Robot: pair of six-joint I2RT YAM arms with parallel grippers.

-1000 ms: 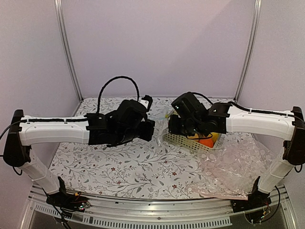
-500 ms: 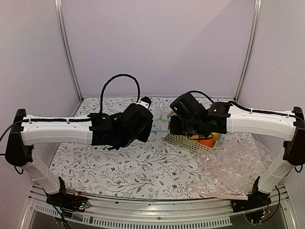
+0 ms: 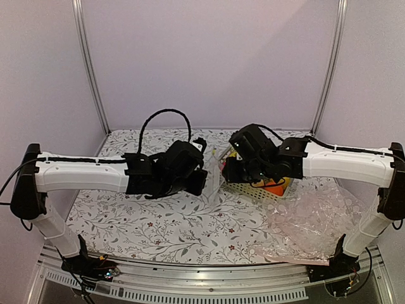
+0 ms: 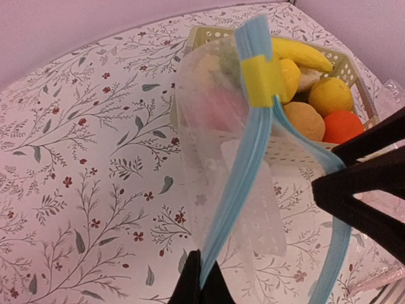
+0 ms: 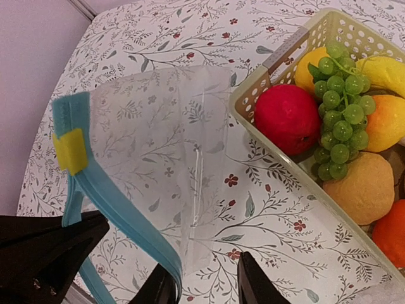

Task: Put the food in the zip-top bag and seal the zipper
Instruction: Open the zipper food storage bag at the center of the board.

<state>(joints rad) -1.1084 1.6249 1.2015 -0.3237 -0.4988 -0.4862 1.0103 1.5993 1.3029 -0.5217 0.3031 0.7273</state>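
Top external: high behind both arm bases, facing forward and down; far off, covering the whole floral-print tabletop.
Left wrist: close, tilted down towards the perforated cream plastic basket.
Right wrist: close, looking steeply down beside that basket.
Shared: all three views hold the basket and the small clear bag with a light blue strip.

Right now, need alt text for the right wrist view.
A clear zip-top bag with a light blue zipper and yellow slider hangs over a floral tablecloth. Right of it, a basket holds a red apple, green grapes and yellow and orange fruit; the right gripper fingers sit apart at bottom.
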